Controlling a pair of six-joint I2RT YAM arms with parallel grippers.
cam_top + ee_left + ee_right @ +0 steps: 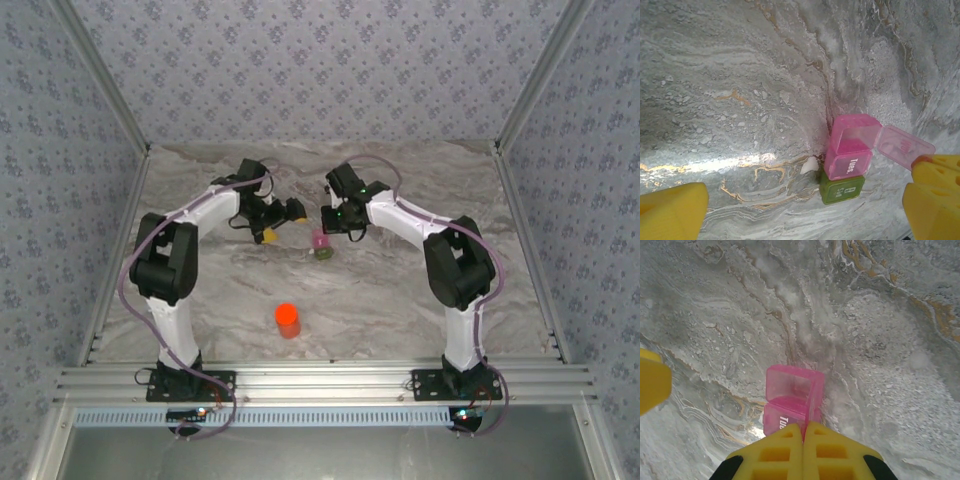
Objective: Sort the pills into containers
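The containers are a small box of three joined compartments, two pink over one olive-green, lying on the marble table. The pink lid is flipped open to the right. In the right wrist view my right gripper is shut, with the edge of the pink lid running between its yellow fingertips. A white pill lies on the table against the box's left side. My left gripper stands open just before the box, its fingers wide apart and holding nothing. From above, both grippers flank the containers.
An orange-red cylindrical bottle stands upright on the table nearer the arm bases, between the two arms. Patterned walls enclose the table at the back and both sides. A metal rail runs along the near edge.
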